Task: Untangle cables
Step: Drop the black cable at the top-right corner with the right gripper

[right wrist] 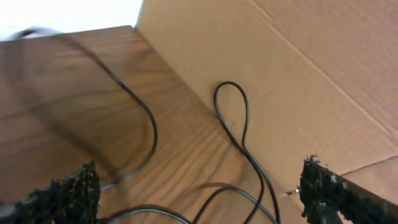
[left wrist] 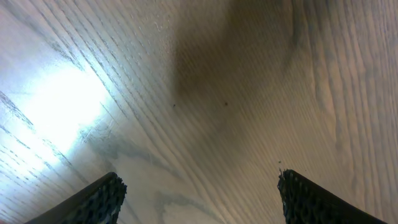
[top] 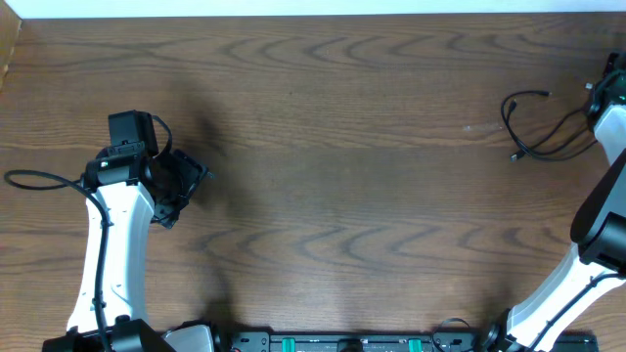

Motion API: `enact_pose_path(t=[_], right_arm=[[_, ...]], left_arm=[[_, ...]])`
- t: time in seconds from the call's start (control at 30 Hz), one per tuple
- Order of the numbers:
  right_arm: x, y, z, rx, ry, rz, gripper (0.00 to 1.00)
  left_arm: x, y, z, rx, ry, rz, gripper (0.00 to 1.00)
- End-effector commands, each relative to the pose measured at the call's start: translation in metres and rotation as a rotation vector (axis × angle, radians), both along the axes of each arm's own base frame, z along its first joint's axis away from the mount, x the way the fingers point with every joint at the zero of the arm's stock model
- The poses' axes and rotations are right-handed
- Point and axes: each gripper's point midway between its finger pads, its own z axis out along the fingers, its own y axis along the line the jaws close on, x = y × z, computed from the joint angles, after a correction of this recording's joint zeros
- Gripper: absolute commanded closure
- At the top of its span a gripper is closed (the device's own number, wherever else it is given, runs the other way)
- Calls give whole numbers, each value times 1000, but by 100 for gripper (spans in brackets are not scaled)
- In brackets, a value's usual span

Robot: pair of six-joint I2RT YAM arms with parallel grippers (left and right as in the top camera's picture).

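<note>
Thin black cables [top: 511, 125] lie loosely looped at the table's far right, with plug ends showing. My right gripper [top: 598, 98] is just right of them at the frame's edge. In the right wrist view it [right wrist: 202, 190] is open, and strands of the black cables [right wrist: 246, 124] run on the wood between and beyond its fingertips [right wrist: 81, 190] without being gripped. One strand on the left is blurred. My left gripper [top: 191, 194] is far off at the table's left. It [left wrist: 199, 190] stands open over bare wood with nothing between its fingers.
A cardboard wall [right wrist: 298, 68] rises right behind the cables at the table's right edge. The wooden table [top: 342, 147] stretches between the two arms. A thick black arm cable [top: 39, 179] loops out left of the left arm.
</note>
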Motion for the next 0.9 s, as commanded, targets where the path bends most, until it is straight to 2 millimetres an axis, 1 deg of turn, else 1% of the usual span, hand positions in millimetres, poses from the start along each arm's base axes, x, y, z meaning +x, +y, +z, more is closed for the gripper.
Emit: enact_pose_path(t=[0.0, 0.1, 0.17, 0.2, 0.3, 0.33, 0.4, 0.47, 0.57, 0.63, 0.73, 0.87], right_arm=[[-6, 0, 11, -10, 1, -33, 1], [-6, 8, 21, 5, -15, -27, 1], [-5, 16, 32, 21, -34, -9, 1], [-3, 24, 39, 36, -41, 24, 1], [5, 51, 63, 82, -66, 150, 1], [7, 64, 74, 101, -75, 200, 1], [5, 87, 95, 142, -102, 275, 1], [-2, 110, 116, 192, -135, 332, 1], [-20, 146, 141, 285, -162, 409, 1], [-38, 172, 150, 359, -149, 451, 1], [-66, 207, 146, 494, -99, 490, 1], [-102, 252, 134, 672, -12, 536, 1]], left_arm=[[-2, 5, 2, 27, -4, 1, 20], [-2, 5, 2, 27, -4, 0, 20], [-2, 5, 2, 27, -4, 0, 11], [-2, 5, 2, 27, -4, 0, 9], [-2, 6, 2, 35, -2, 2, 2], [-2, 8, 2, 46, -1, 1, 1], [-3, 12, 2, 74, 4, -11, 0], [-4, 17, 2, 106, 9, -26, 1], [0, 20, 3, 141, -5, -76, 2], [5, 21, 4, 156, -23, -112, 2], [10, 23, 7, 174, -45, -135, 2], [25, 17, 13, 223, -106, -256, 2]])
